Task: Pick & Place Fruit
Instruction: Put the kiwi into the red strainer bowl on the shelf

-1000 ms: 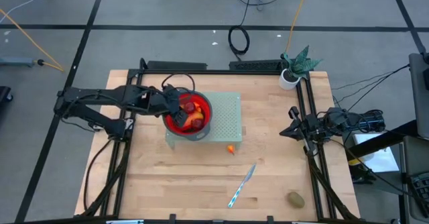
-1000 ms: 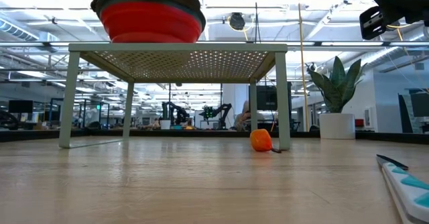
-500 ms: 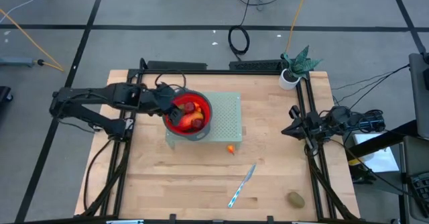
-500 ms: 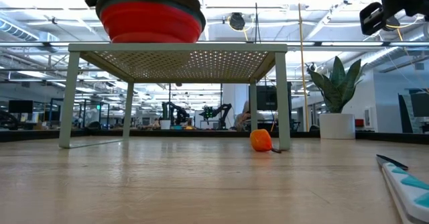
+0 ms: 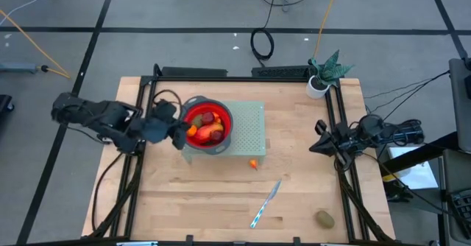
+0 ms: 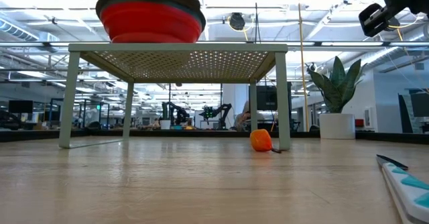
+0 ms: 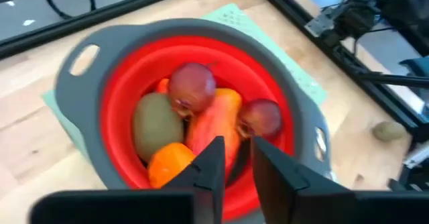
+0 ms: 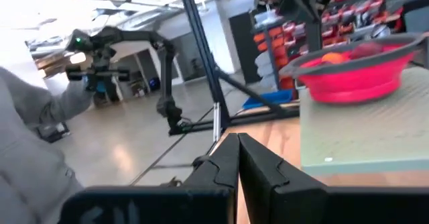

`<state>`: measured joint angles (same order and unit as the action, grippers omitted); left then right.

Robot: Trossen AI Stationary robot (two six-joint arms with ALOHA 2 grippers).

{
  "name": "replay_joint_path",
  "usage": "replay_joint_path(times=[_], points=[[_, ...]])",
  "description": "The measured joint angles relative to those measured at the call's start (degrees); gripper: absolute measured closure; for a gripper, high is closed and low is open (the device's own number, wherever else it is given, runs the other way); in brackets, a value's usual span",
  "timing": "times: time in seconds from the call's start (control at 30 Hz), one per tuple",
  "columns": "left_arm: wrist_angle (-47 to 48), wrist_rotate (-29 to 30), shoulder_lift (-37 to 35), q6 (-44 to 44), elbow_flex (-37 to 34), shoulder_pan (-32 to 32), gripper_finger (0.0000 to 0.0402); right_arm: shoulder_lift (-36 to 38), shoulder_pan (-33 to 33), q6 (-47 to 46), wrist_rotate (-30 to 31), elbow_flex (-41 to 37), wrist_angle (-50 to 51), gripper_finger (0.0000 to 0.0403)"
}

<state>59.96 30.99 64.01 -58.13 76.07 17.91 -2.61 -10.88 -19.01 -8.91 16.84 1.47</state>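
Observation:
Several toy fruits [image 7: 192, 86], dark red, red, orange and olive, lie in the red bowl [image 7: 74, 96] with a grey rim. The bowl [image 5: 229, 128] stands on a pale green perforated stand [image 5: 250, 128]. One orange fruit [image 5: 253, 163] rests on the table by the stand's near right leg. An olive-brown fruit [image 5: 324, 219] lies near the table's near right corner. My left gripper [image 5: 179, 137] hovers just left of the bowl, above it; its fingers [image 7: 236, 147] stand a narrow gap apart with nothing between them. My right gripper [image 5: 315, 145] waits shut at the table's right edge.
A silver-and-blue knife [image 5: 265, 204] lies on the table near the front, right of centre. A potted plant [image 5: 324, 75] stands at the far right corner. Black frame rails run along the table's left and right edges. Bare wood lies in front of the stand.
My left gripper has drawn back out of the bowl, rising and moving toward the table's left and near edges; it is now outside the bowl's left rim. The bowl and the fruits in it have stayed where they were.

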Motion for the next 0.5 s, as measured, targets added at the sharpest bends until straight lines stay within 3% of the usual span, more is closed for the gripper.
replay_joint_path(times=[0.2, 0.33, 0.5], points=[[-0.1, 7.0, 0.0, -5.3, 0.0, 8.7, 0.0395, -3.7, -0.1, -0.1, -3.6, 0.0, -1.1, 0.0399], [-0.1, 13.6, 0.0, -6.4, 0.0, 14.6, 0.0391, -7.0, -0.1, -0.1, -6.5, 0.0, -4.1, 0.0399], [-0.3, 16.8, 0.7, -5.5, -0.9, 19.7, 0.0399, -11.7, -0.3, -0.2, -9.8, 0.0, -8.9, 0.0402]])
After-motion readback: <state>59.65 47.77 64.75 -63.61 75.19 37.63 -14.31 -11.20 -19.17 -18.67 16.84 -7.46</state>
